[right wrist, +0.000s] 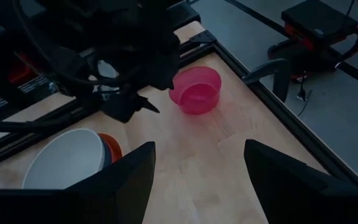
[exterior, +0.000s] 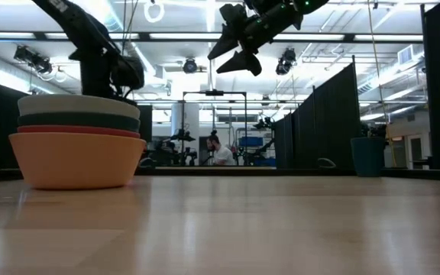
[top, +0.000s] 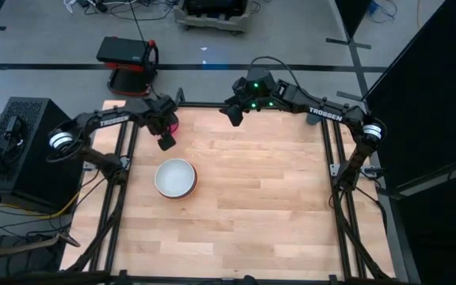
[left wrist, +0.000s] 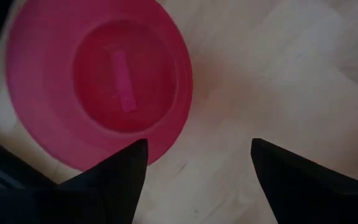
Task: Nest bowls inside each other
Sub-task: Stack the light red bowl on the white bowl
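The bench is pale wood planks with a smooth grain, framed by dark metal rails.

On its left half sits a stack of four round, shallow plastic bowls, nested one in another: the orange bowl at the bottom, smooth and matte with a curved wall, then the thin red rim, the teal rim and the white bowl on top. From above only the white bowl's plain inside shows, with a sliver of orange at its edge.

The pink bowl stands alone near the far left corner, upright, apart from the stack. It is smaller, translucent plastic with a flat round bottom and a small raised strip inside.

The left claw hangs over the bench just beside the pink bowl, its dark wedge-shaped fingers spread apart, holding nothing.

The right claw waits high over the far edge, fingers apart and empty.
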Available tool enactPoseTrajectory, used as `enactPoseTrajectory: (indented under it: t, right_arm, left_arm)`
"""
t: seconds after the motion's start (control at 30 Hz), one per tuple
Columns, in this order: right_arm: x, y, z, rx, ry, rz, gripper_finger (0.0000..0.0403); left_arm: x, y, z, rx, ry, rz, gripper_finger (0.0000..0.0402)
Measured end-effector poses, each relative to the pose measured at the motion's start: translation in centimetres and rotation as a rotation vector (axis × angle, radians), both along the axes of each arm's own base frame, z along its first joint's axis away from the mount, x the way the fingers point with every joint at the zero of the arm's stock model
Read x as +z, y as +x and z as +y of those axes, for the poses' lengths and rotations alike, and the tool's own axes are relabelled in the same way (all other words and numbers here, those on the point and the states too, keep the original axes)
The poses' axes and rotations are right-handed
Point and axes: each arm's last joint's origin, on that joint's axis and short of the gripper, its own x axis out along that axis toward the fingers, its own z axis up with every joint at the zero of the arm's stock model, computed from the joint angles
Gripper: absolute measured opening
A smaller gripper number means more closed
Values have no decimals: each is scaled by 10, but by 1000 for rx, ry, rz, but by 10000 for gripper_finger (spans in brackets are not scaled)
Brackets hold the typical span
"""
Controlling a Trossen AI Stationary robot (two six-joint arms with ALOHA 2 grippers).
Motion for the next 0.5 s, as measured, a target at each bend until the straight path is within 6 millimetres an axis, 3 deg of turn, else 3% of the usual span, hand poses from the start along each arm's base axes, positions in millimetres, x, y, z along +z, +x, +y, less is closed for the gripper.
enactPoseTrajectory:
  t: [0.23,0.3,0.4,0.5]
  right_arm:
    - [0,0,0,-1,0,1,233]
    - [0,0,0,-1,0,1,233]
    - [0,0,0,-1,0,1,233]
    - [0,0,0,-2,0,1,233]
  left_arm:
    - [-15,2,8,12,-44,36,246]
    - [-15,2,8,12,-46,38,210]
    - [-16,2,8,10,-57,30,119]
    - [1,4,9,9,-44,-2,99]
